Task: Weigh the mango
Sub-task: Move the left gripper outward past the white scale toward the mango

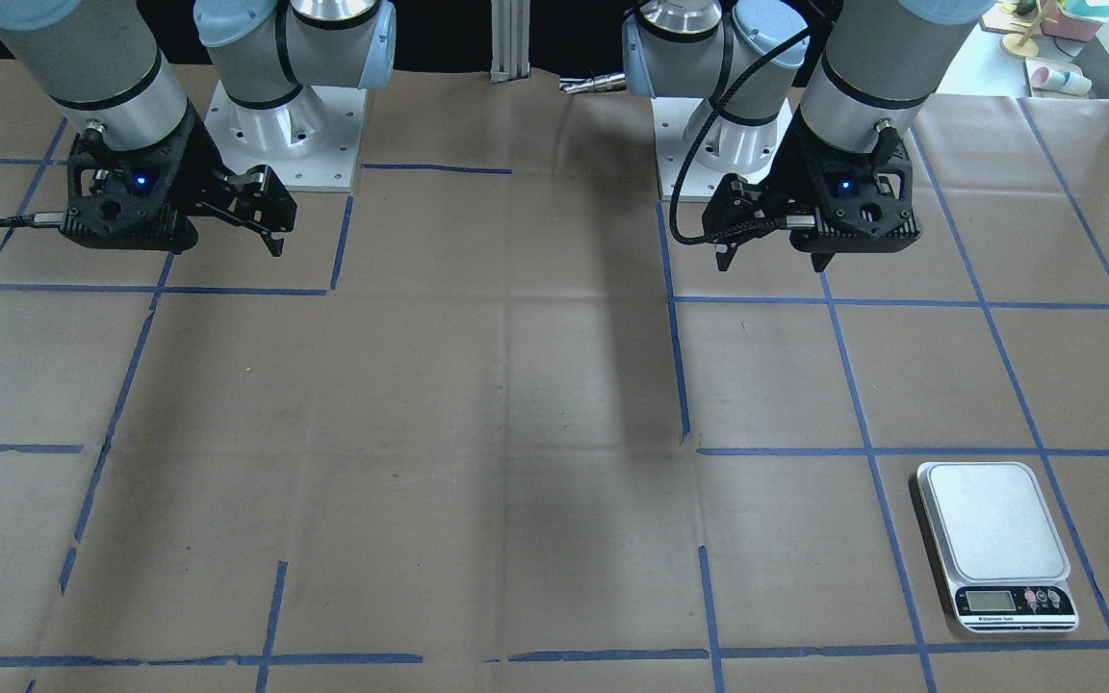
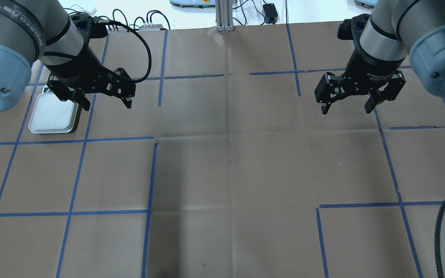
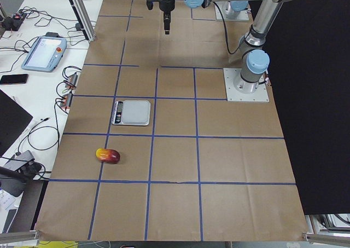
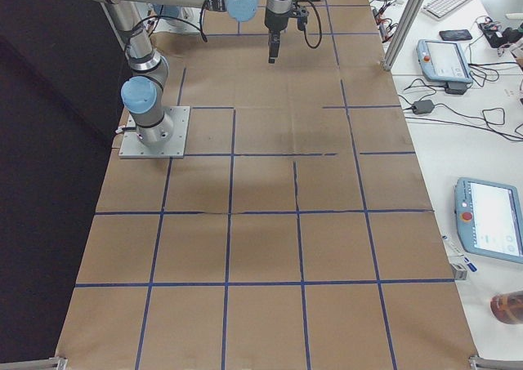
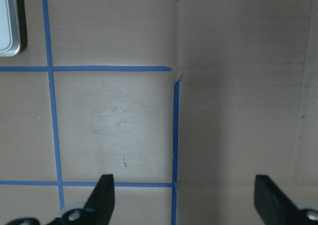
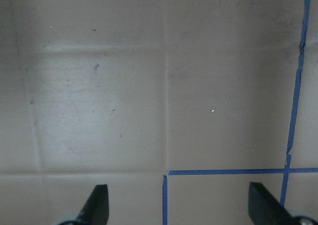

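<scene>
The mango (image 3: 108,156), red shading to yellow, lies on the brown paper near the table's left end and shows only in the exterior left view. The scale (image 3: 131,111) stands one square further in, its platform bare; it also shows in the front view (image 1: 992,544), the overhead view (image 2: 54,116) and the left wrist view (image 5: 7,21). My left gripper (image 2: 107,104) hangs open and empty in the air well away from the scale, also seen from the front (image 1: 776,260) and its wrist (image 5: 184,195). My right gripper (image 2: 346,110) hangs open and empty over bare paper (image 6: 179,200).
Blue tape lines divide the paper-covered table (image 2: 230,162) into squares. The arms' mounting plates (image 1: 285,144) sit at the robot's edge. A side bench with a teach pendant (image 3: 48,44) and cables runs along the operators' side. A metal post (image 2: 224,15) stands at the far edge.
</scene>
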### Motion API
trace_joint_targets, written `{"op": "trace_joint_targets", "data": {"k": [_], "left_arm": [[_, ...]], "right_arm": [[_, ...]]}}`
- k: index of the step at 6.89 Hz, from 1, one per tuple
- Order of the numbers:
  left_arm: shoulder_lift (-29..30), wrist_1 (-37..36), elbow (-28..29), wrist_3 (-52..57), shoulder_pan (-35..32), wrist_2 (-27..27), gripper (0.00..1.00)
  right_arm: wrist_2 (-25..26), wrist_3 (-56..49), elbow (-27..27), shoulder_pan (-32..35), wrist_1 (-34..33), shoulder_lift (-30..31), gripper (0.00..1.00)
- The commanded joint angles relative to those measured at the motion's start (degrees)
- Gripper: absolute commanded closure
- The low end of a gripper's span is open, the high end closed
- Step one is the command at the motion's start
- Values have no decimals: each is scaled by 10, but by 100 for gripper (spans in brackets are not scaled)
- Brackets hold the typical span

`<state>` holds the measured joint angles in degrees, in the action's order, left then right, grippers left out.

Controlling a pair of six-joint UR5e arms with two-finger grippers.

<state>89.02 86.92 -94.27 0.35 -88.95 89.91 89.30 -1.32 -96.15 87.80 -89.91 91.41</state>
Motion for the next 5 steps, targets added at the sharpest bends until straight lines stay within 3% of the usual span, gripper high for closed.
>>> {"op": "trace_joint_targets", "data": {"k": [1,5], "left_arm": [[-3,0,1,0,0,0,1],[4,-16,9,27,18,5,1]], "right_arm": [[0,0,0,0,0,0,0],[0,0,0,0,0,1,0]]}}
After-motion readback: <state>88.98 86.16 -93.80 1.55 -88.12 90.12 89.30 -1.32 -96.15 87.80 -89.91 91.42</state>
